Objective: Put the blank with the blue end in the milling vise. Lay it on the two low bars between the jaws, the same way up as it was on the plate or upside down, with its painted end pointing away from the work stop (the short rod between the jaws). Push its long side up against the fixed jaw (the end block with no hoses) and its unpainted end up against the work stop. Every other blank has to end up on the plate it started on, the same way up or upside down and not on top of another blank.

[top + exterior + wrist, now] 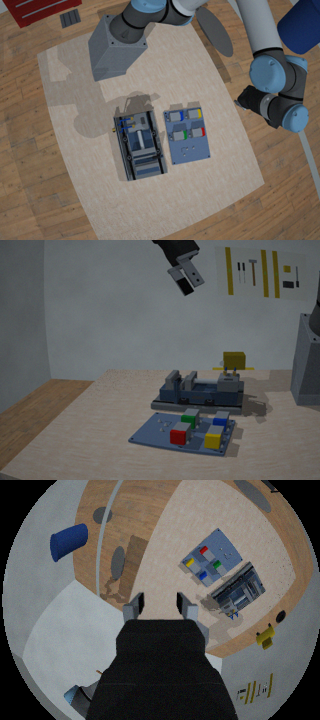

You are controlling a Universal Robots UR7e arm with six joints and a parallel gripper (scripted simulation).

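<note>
The blank with the blue end [177, 116] [221, 419] [203, 575] lies on the blue plate [192, 157] [148, 433], in its back corner nearest the vise. Blanks with yellow [194, 113] [214, 437], green [179, 135] [190, 418] and red [198, 132] [180, 433] ends lie on the same plate, apart from each other. The milling vise [140, 144] [201, 391] [236, 594] stands beside the plate, with nothing between its jaws. Its fixed jaw [171, 379] is at the end away from the hoses. My gripper [191, 285] [160, 599] is open and empty, high above the table and well off to the plate's side.
The grey robot pedestal [113, 56] [306, 369] stands behind the vise. A yellow box [233, 360] [266, 636] sits beyond the table. A red cabinet [38, 9] and a blue cylinder [299, 25] [68, 542] stand on the floor. Small pins [187, 149] mark the plate's empty spot.
</note>
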